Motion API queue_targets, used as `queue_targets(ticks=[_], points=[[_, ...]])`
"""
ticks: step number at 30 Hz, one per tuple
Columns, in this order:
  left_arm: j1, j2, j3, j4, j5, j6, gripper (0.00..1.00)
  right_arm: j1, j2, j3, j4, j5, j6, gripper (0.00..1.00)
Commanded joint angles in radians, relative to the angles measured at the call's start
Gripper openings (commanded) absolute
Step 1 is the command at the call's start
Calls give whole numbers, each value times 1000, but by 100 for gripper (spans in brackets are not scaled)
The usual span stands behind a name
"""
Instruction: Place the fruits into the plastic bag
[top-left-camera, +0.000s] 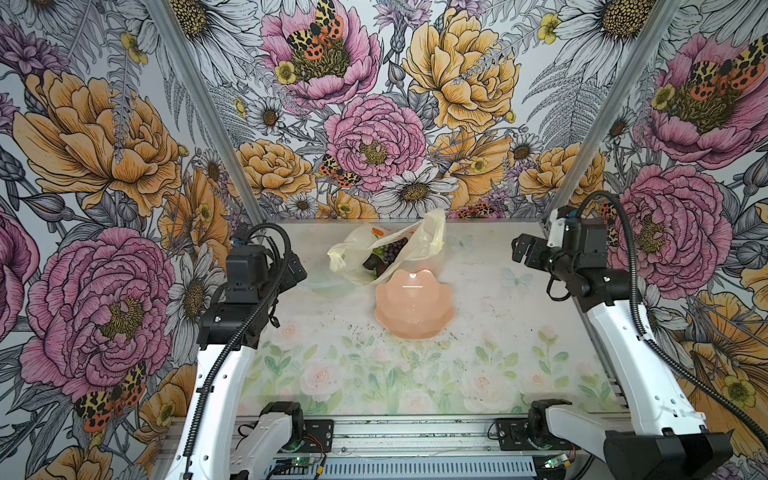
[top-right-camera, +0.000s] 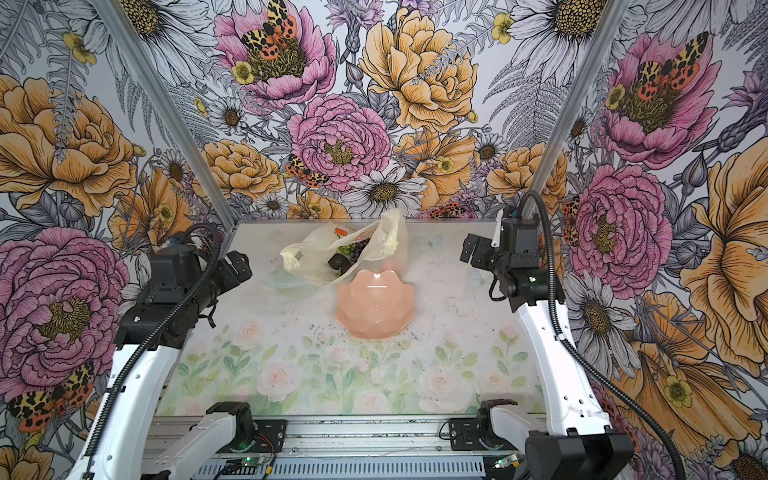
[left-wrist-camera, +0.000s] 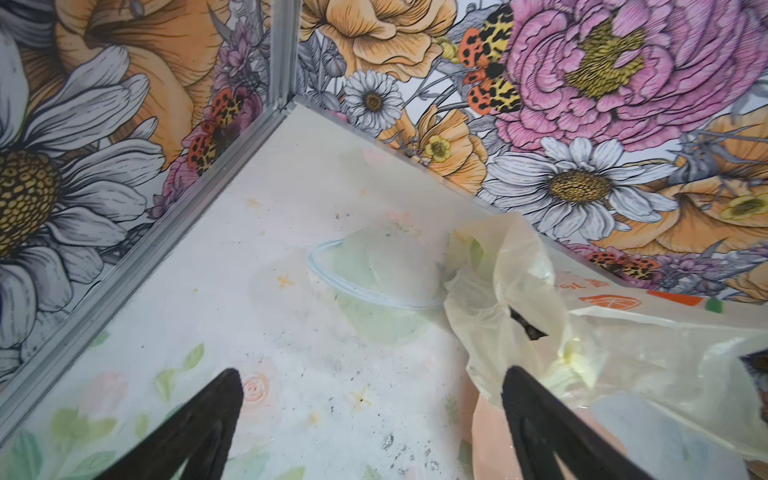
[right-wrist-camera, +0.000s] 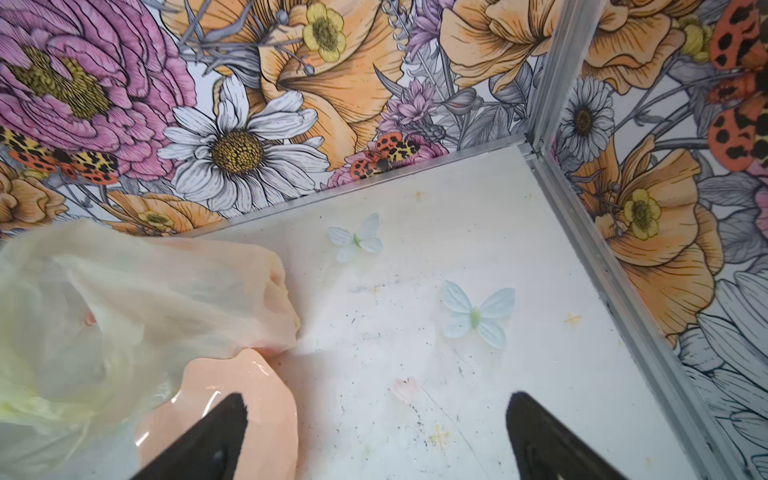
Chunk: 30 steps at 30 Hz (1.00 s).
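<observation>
1. While it hangs at 9 o'clock of the table (top-left-camera: 478, 332), the left gripper (top-left-camera: 297, 268) has its jaws apart with nothing between them.
2. Plastic bag (top-left-camera: 428, 239) lies at 12 o'clock. Its long axis runs from 8 to 2 o'clock, and its mouth gapes toward 5 o'clock, touching the pink bowl (top-left-camera: 411, 309).
3. Grape bunch (top-left-camera: 392, 249) and avocado (top-left-camera: 371, 262) sit inside the mouth. Other fruits cannot be made out.
4. Bowl at centre is empty, with no loose fruit on the table. The task looks complete.
5. Right gripper (top-left-camera: 524, 249), at 2 o'clock, has its jaws apart and is empty.
6. Judgement: hold both arms clear of the bag, because a snag on the thin film could spill it.
</observation>
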Motion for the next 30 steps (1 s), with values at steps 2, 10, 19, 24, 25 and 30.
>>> queue_targets(ticks=[2, 10, 19, 24, 25, 30], points=[[-15, -63, -102, 111, -111, -6, 99, -5, -129, -309, 457, 39, -121, 99], [22, -284, -513, 484, -182, -30, 99, -22, -161, -766, 1022, 81, -227, 100], [81, -302, -761, 815, -216, 89, 99, -58, 190, -799, 1307, 42, -267, 100], [100, -182, -802, 951, -229, 155, 99, -71, 309, -786, 1422, 25, -244, 100], [102, -149, -810, 989, -237, 153, 99, -74, 326, -778, 1422, 19, -245, 99], [103, 37, -858, 1226, -256, 149, 99, -79, 405, -798, 1529, 16, -236, 99]])
